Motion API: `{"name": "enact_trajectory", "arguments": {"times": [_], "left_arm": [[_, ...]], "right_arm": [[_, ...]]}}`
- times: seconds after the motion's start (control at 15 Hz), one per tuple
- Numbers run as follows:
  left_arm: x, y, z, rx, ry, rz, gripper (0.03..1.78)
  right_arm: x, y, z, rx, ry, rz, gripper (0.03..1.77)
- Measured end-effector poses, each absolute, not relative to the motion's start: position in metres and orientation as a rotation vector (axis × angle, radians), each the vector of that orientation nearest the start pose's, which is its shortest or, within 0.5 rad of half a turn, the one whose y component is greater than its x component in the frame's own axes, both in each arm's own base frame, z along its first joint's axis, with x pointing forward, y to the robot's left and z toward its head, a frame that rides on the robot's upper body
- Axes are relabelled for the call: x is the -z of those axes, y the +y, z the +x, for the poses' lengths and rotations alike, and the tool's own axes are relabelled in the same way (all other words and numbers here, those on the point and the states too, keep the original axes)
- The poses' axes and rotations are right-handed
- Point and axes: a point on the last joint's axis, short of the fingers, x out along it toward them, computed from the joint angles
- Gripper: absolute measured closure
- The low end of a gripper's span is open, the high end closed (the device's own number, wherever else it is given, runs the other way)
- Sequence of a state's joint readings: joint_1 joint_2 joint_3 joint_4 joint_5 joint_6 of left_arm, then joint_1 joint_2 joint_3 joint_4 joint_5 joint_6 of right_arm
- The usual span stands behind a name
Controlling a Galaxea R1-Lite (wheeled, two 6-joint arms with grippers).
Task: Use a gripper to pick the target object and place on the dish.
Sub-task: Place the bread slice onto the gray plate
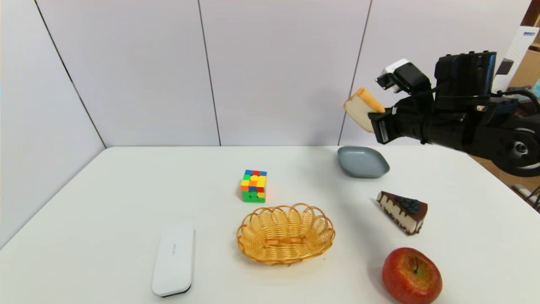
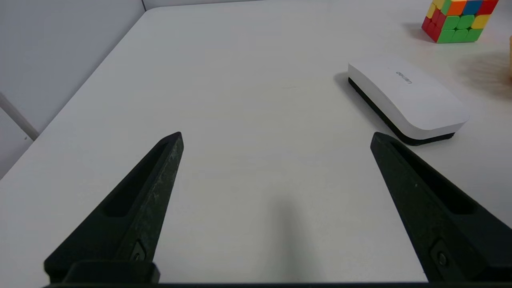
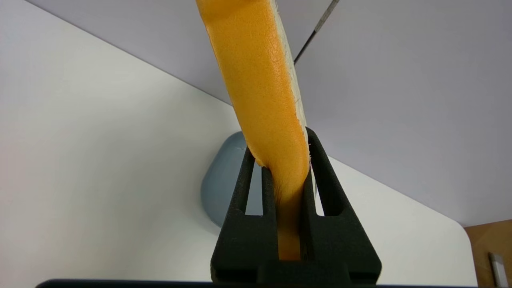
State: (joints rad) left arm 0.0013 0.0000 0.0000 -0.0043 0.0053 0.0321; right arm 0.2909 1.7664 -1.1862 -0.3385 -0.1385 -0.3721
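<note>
The right gripper (image 3: pixel 282 160) is grasping the bread slice (image 1: pixel 363 110), holding it tilted above the blue-grey dish (image 1: pixel 363 162) near the table's far right corner. The left gripper (image 2: pixel 277 138) is hovering, spread and ungrasping, over the table's left side.

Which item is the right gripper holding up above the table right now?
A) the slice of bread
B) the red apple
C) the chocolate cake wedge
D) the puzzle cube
A: the slice of bread is pinched between the fingers of the right gripper, held up in the air above the blue-grey dish.
</note>
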Motion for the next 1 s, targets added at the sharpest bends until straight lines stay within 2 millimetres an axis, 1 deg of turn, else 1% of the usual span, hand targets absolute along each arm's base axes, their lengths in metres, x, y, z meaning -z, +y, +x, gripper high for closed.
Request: {"name": "enact_trajectory", "arguments": {"times": [0.33,0.53,0.8,1.0], "left_arm": [[-0.076,0.000,-0.023,-0.007,-0.004,0.032,0.12],[-0.076,0.000,-0.023,-0.007,-0.004,0.032,0.12],[-0.076,0.000,-0.023,-0.007,-0.004,0.032,0.12],[-0.076,0.000,-0.023,-0.007,-0.004,0.032,0.12]], "right_arm": [[-0.208,0.078,0.359,-0.113,0.299,-0.428,1.60],[-0.194,0.072,0.372,-0.085,0.335,-0.433,1.60],[-0.180,0.070,0.380,-0.079,0.375,-0.442,1.60],[-0.172,0.074,0.382,-0.090,0.396,-0.448,1.60]]}}
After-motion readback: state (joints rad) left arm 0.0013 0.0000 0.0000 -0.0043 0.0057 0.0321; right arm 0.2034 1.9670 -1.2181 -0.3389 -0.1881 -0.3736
